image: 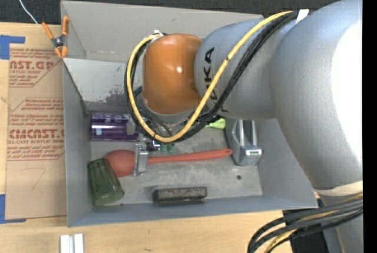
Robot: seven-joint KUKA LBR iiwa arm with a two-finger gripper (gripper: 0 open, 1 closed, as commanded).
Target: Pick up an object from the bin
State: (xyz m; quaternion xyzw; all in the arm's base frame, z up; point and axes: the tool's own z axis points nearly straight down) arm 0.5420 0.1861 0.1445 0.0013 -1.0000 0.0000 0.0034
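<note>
The gripper [141, 159] is reaching down into the left part of the grey bin [75, 146], below the arm's orange cover [171, 72]. It is sitting against a red spoon-like utensil [188, 157], at the point where the rounded head is joining the long handle; whether it is open or clamping cannot be determined. The utensil is lying across the bin floor, head to the left. A green cylinder [105, 182] is lying just beside the head, a purple can [109, 126] is resting nearby, and a dark bar [179, 194] is lying near the front wall
</note>
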